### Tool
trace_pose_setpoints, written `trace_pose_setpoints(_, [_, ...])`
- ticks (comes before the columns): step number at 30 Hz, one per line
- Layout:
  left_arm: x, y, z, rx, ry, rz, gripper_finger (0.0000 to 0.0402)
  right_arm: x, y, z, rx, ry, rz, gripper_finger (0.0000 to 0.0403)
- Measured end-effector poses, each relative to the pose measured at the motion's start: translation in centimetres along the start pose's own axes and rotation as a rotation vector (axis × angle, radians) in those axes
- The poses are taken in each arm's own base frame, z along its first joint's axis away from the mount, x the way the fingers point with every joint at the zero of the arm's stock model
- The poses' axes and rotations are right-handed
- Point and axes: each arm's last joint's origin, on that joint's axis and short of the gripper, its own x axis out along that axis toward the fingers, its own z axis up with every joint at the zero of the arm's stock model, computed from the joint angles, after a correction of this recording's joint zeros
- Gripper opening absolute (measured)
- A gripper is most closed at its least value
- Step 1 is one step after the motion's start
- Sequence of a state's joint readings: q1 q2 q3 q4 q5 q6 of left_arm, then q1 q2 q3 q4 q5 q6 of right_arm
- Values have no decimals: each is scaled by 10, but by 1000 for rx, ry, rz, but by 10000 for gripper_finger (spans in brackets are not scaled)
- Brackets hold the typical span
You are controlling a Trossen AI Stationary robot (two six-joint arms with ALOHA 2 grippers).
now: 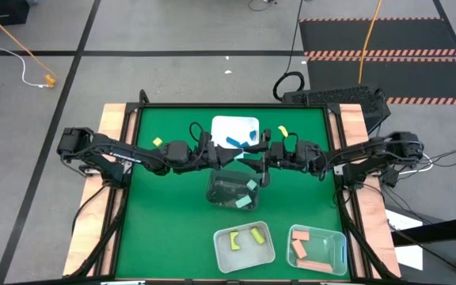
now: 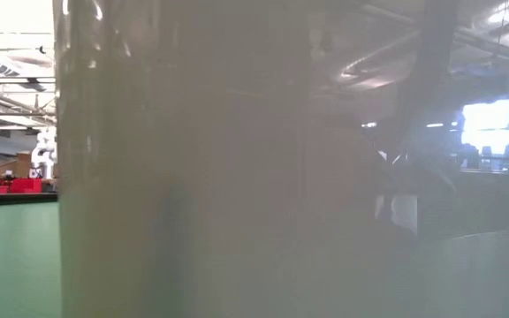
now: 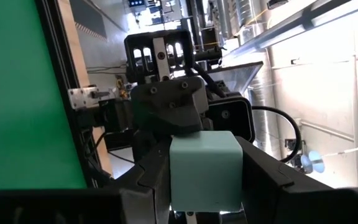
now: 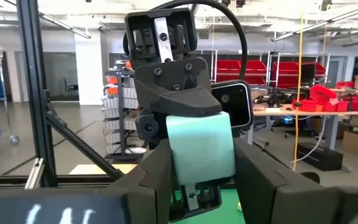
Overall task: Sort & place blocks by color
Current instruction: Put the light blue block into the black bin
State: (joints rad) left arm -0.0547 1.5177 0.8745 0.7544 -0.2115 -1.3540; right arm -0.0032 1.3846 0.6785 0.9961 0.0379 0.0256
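Observation:
A mint green block [image 3: 204, 169] hangs in mid-air over the table's middle, above a dark clear tub [image 1: 222, 194] with mint green blocks in it. Both grippers meet on the block head-on. My left gripper [image 3: 204, 186] comes in from the table's left and is shut on it. My right gripper [image 4: 201, 168] comes in from the right and is shut on the same block [image 4: 199, 144]. In the high view the two grippers [image 1: 248, 156] stand tip to tip. Two yellow blocks [image 1: 157, 142] [image 1: 283, 131] lie loose on the green mat. My left gripper pinches the mint green block by two opposite faces [image 3: 174, 174] between its two fingers. The fingers lie level and come from the table's left. The block is lifted clear of the table. My right gripper pinches the same block by two opposite faces [image 4: 230, 155] between its two fingers. These fingers also lie level and come from the table's right, facing the left gripper. The block stays clear of everything below.
A white tub [image 1: 224, 125] with blue blocks stands at the far middle. Near the front edge stand a clear tub [image 1: 269, 255] with yellow blocks and another [image 1: 339, 241] with pink ones. A pale tub wall [image 2: 201, 177] fills most of the low view.

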Motion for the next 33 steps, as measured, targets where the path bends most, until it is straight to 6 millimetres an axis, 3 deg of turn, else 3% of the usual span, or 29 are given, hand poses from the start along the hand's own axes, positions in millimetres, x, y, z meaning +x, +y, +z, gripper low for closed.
trace_pose_setpoints(3, [0, 0, 0, 0, -6, 3, 145, 0, 0, 0, 6, 7, 6, 115])
trace_pose_setpoints(10, [1, 2, 4, 50, -20, 13, 291, -7, 0, 3, 71, 103, 9, 115])
trace_pose_setpoints(16, [2, 3, 11, 106, -7, 6, 360, -22, -1, 8, 121, 255, 15, 115])
trace_pose_setpoints(26, [3, 4, 15, 233, 62, -17, 353, -28, 8, -8, 257, 437, 30, 115])
trace_pose_setpoints(33, [4, 5, 19, 294, 63, -20, 316, -22, 14, -44, 283, 604, 15, 115])
